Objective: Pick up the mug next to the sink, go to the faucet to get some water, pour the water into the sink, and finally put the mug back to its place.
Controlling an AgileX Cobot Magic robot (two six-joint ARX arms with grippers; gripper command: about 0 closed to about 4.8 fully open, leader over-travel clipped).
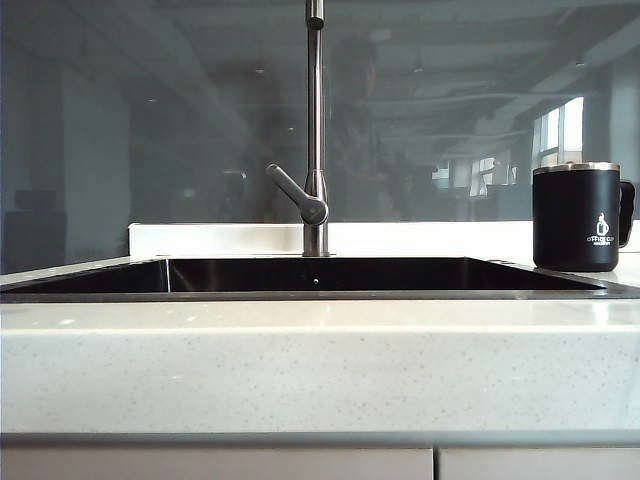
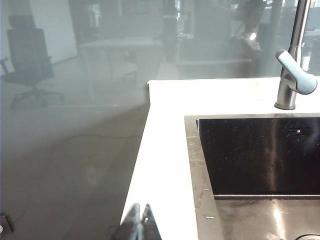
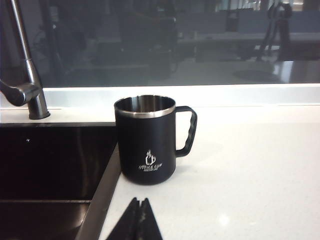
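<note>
We count one black mug (image 1: 577,217), upright at the right of the exterior view on the pale speckled counter (image 1: 320,365), just beside the sink's (image 1: 300,275) right rim, its handle turned away from the basin. One steel faucet (image 1: 315,130) rises behind the sink at centre, with one lever. Two grippers appear only in their wrist views: the left gripper (image 2: 140,220) over the counter left of the sink, fingers clenched and empty; the right gripper (image 3: 138,217) near the mug, fingers clenched and empty, not touching it.
</note>
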